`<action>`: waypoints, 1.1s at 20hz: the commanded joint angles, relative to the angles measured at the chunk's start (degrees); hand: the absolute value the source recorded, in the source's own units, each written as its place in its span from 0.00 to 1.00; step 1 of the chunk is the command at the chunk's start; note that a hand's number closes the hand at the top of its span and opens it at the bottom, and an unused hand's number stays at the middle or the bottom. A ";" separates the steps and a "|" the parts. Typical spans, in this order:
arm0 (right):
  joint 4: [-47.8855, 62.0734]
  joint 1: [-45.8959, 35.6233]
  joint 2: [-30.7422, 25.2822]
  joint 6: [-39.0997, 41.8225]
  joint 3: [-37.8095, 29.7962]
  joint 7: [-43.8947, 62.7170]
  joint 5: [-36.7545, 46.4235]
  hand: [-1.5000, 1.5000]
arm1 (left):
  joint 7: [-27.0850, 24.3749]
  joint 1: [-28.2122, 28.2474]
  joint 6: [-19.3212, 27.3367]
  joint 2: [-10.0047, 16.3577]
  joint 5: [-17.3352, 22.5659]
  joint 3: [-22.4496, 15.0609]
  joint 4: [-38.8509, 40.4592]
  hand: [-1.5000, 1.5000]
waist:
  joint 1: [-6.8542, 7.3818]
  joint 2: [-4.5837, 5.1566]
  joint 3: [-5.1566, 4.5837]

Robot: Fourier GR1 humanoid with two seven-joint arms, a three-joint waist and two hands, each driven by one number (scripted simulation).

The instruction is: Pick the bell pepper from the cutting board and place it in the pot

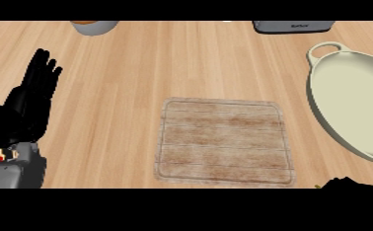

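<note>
The wooden cutting board (226,141) lies in the middle of the counter with nothing on it. Only a tiny yellow-green bit, likely of the bell pepper, shows beside my right hand. The cream pot (320,89), with a loop handle at its far end, sits at the right edge and is cut off by the view. My left hand (33,99) rests open at the left edge, fingers straight and pointing away, well apart from the board. Only a small black part of my right hand (344,183) shows at the lower right, just off the board's near right corner and below the pot.
A grey cup (93,26) with something orange inside stands at the far left edge. A grey appliance (293,26) sits at the far right. Bare wooden counter surrounds the board.
</note>
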 commanded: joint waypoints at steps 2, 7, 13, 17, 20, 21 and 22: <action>-9.79 -3.75 2.00 5.26 -9.84 6.78 -13.66 1.00 | 0.85 0.94 -0.69 -0.51 -0.87 -2.16 -1.61 0.50 | 1.74 0.24 0.00; -3.82 -11.18 1.85 9.35 -19.42 7.54 -21.14 1.00 | 1.26 -1.51 -0.92 0.36 0.34 -0.34 -0.89 0.50 | 1.78 0.23 0.01; 10.21 -25.50 -7.58 14.24 -35.76 12.22 -34.91 1.00 | 0.36 -2.63 -0.18 -0.49 -1.78 -1.26 1.80 0.50 | 2.22 0.38 -0.01; 26.90 -30.98 -13.12 13.23 -42.48 3.89 -40.59 1.00 | 1.76 -2.54 0.24 -1.24 -1.98 -2.00 -0.62 0.50 | 2.54 0.38 0.07; 27.71 -31.06 -18.55 4.67 -39.83 0.43 -19.67 1.00 | -1.15 -3.09 -0.89 -1.03 -0.88 -0.68 2.04 0.50 | 3.68 0.96 0.06; 28.91 -31.05 -19.58 3.13 -39.63 -0.46 -17.12 1.00 | -3.17 -1.59 -2.84 -0.54 0.22 -0.15 2.85 0.50 | 3.77 0.96 0.02; 35.32 -34.29 -21.67 0.94 -39.74 -2.33 -15.37 1.00 | 1.00 -5.22 -0.49 -2.41 -0.97 -2.67 0.98 0.50 | 4.23 1.11 0.15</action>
